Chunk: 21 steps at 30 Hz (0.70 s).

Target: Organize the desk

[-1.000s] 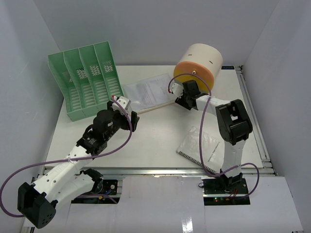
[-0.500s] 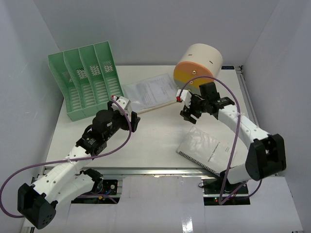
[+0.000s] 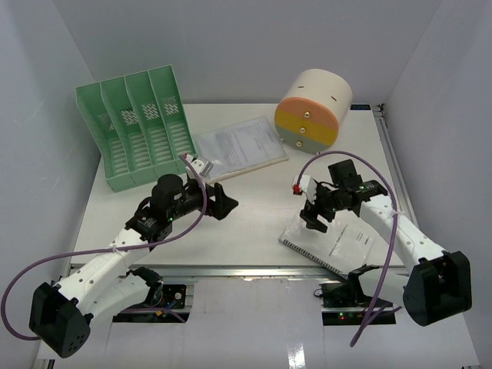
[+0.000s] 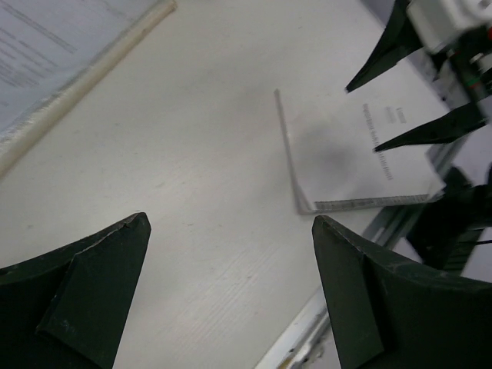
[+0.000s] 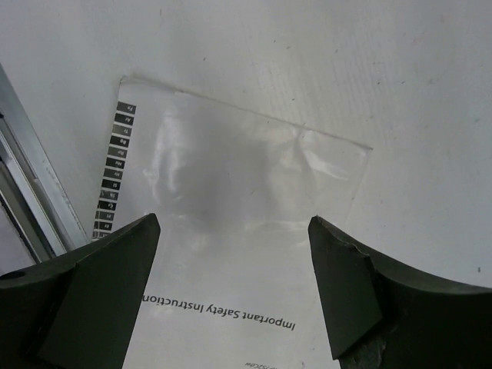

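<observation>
The desk [image 3: 254, 215] is a white tabletop with aluminium rails. A white safety-instructions booklet in a clear sleeve [image 3: 342, 247] lies at its near right edge. My right gripper [image 3: 310, 214] hovers open over the booklet's left part; in the right wrist view the booklet [image 5: 238, 192] fills the gap between the spread fingers of that gripper [image 5: 234, 284]. My left gripper [image 3: 224, 201] is open and empty over the middle of the desk, pointing right. Its wrist view shows bare desk between the fingers of the left gripper [image 4: 231, 292] and the booklet [image 4: 354, 154] beyond.
A green file rack [image 3: 138, 131] stands at the far left. A stack of printed papers [image 3: 238, 146] lies beside it. A beige round drawer unit with orange and yellow fronts [image 3: 311, 108] sits at the far right. The near rail [image 5: 31, 200] runs beside the booklet.
My right arm swung away from the drawer unit toward the near right and now hangs over the booklet, jaws spread wider. My left gripper shifted right over the desk.
</observation>
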### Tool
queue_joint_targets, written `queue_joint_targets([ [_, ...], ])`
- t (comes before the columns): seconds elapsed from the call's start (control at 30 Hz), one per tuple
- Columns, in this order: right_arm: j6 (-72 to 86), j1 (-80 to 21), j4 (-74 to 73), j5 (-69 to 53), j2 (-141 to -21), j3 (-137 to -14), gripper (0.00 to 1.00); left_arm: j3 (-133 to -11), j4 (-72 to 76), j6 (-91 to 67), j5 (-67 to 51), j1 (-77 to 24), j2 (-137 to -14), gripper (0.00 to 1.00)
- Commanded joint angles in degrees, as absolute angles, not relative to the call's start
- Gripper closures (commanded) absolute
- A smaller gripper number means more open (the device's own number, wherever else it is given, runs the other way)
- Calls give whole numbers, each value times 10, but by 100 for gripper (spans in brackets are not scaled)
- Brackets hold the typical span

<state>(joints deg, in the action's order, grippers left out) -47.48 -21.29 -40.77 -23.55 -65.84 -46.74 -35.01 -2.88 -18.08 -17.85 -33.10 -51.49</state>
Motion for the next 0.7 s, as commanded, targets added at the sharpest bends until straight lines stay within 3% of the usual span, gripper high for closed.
queue_joint_targets([
  [0.0,-425,-290,-384,-150,-612,-443,16,-283,48,-361,-243,-330,-491,2],
  [0.1,-363,-356,-347,-25,-603,-418,17,-254,58,-407,-239,-331,-482,2],
  [0.27,-348,-403,-378,-33,-624,-428,8,-219,45,-427,-212,-332,-441,2],
  [0.53,-302,-498,-390,-4,-660,-458,10,-188,26,-451,-198,-333,-408,2],
  [0.67,-291,-529,-355,85,-682,-433,10,-179,19,-462,-190,-333,-396,2],
])
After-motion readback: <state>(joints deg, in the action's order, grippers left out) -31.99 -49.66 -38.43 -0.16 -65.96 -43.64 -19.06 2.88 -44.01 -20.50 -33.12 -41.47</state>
